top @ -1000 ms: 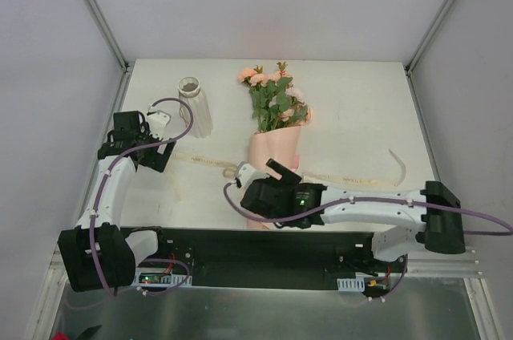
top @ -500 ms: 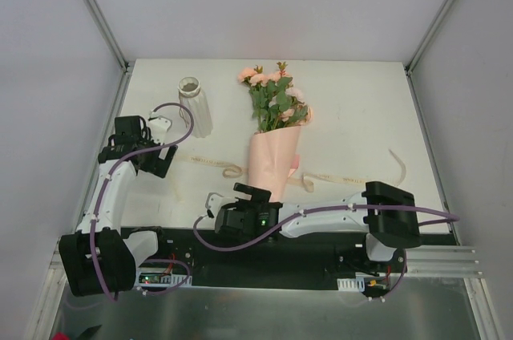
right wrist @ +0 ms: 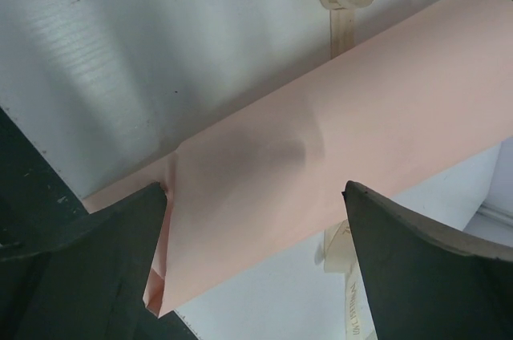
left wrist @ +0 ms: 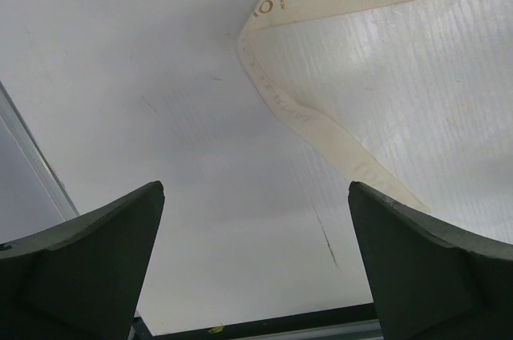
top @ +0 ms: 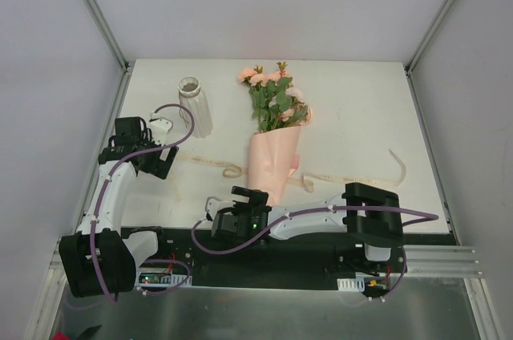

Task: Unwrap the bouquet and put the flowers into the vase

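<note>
The bouquet [top: 272,147] lies mid-worktop [top: 361,99] in its pink wrap, blooms toward the far edge and paper tail at the near edge. The vase [top: 195,109] sits to its left, apart. A loose ribbon [top: 210,163] trails out from beneath the wrap on both sides. The right jaws hang spread over the paper tail, gripping nothing. The left jaws, spread and empty, hover by the ribbon's left end near the left edge. The worktop's right half offers room.

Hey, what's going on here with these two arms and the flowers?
A bouquet is being unwrapped for the vase. The ribbon lies loose, but the pink paper is still on. The right gripper hangs open over the paper's stem end, the left gripper open near the ribbon. The vase stands empty.
</note>
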Available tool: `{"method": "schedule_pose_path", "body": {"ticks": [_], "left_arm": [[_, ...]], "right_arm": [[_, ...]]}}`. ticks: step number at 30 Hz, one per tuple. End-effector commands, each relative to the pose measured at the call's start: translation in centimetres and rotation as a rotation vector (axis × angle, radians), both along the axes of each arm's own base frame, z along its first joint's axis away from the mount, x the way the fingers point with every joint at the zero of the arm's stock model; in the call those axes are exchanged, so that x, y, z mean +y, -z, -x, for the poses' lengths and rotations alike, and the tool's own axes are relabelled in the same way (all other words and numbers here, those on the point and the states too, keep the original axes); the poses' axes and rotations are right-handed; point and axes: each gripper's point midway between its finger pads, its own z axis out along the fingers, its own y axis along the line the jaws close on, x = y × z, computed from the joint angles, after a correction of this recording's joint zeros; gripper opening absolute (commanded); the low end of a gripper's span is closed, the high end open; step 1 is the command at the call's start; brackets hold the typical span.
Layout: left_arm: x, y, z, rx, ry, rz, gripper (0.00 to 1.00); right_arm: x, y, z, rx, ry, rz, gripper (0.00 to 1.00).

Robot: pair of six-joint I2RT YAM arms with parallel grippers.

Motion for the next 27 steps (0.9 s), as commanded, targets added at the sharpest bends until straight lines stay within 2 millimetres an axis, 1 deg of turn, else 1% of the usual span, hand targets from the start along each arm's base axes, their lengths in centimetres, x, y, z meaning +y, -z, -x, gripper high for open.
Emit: {"method": "schedule_pose_path", "body": {"ticks": [1,5,7,9,11,12,13,15,16,18,19,20,21,22,23,24,25,26,27], "left_arm": [[-0.2,-0.2,0.2,0.003,0.004,0.014,0.99],[-0.3,-0.2,0.2,0.001,0.005,0.017,0.99],[-0.2,-0.2,0.2,0.000,0.001,0.017,0.99],[-0.3,-0.3,0.2,-0.003,0.002,0.019,0.99],[-0.3,-0.8,0.0,-0.019,0.001,0.021,0.99],[-0.3,-1.0,-0.1,-0.022,0.001,0.023,0.99],[-0.3,-1.4,-0.3,-0.039,0.001,0.020,0.99],[-0.3,-1.8,-0.5,-0.049,0.002,0.019,0.99],[-0.3,-2.0,-0.6,-0.056,0.004,0.018,0.99],[-0.2,-2.4,-0.7,-0.060,0.006,0.015,0.99],[-0.3,-2.4,-0.7,-0.061,0.010,0.016,0.99],[-0.2,-2.5,-0.8,-0.062,0.010,0.015,0.99],[-0.2,-2.6,-0.8,-0.063,0.012,0.013,0.99],[-0.2,-2.6,-0.9,-0.063,0.014,0.013,0.99],[-0.3,-2.6,-0.9,-0.062,0.016,0.014,0.99],[-0.3,-2.7,-0.9,-0.058,0.018,0.015,0.99],[-0.3,-2.7,-1.0,-0.057,0.021,0.017,0.99],[-0.3,-2.9,-1.1,-0.058,0.024,0.016,0.99],[-0.3,-2.9,-1.1,-0.054,0.024,0.018,0.99]], "right_arm": [[-0.2,0.2,-1.6,-0.110,0.015,0.050,0.97],[-0.3,-0.5,-3.2,-0.249,0.054,0.064,0.97],[-0.2,-1.3,-3.8,-0.303,0.076,0.053,0.97],[-0.1,-3.0,-4.3,-0.365,0.110,0.015,0.97],[-0.1,-5.5,-4.7,-0.421,0.149,-0.052,0.97],[-0.1,-6.3,-4.9,-0.434,0.164,-0.082,0.97],[-0.2,-8.0,-4.9,-0.446,0.186,-0.139,0.97],[-0.9,-9.7,-5.0,-0.474,0.235,-0.208,0.97],[-1.5,-11.3,-5.2,-0.489,0.266,-0.256,0.97],[-2.6,-11.8,-5.0,-0.496,0.310,-0.318,0.97],[-3.9,-12.7,-4.9,-0.511,0.330,-0.325,0.97],[-4.6,-12.7,-4.8,-0.499,0.393,-0.410,0.97],[-5.5,-13.3,-4.6,-0.497,0.422,-0.448,0.97],[-7.4,-13.2,-4.6,-0.516,0.443,-0.408,0.97],[-7.9,-13.1,-4.3,-0.494,0.516,-0.529,0.97],[-10.4,-13.1,-4.2,-0.518,0.525,-0.459,0.97],[-11.4,-13.4,-4.0,-0.535,0.547,-0.471,0.97],[-12.0,-14.2,-3.8,-0.540,0.569,-0.499,0.97],[-14.1,-14.6,-3.6,-0.565,0.621,-0.524,0.97]]}}
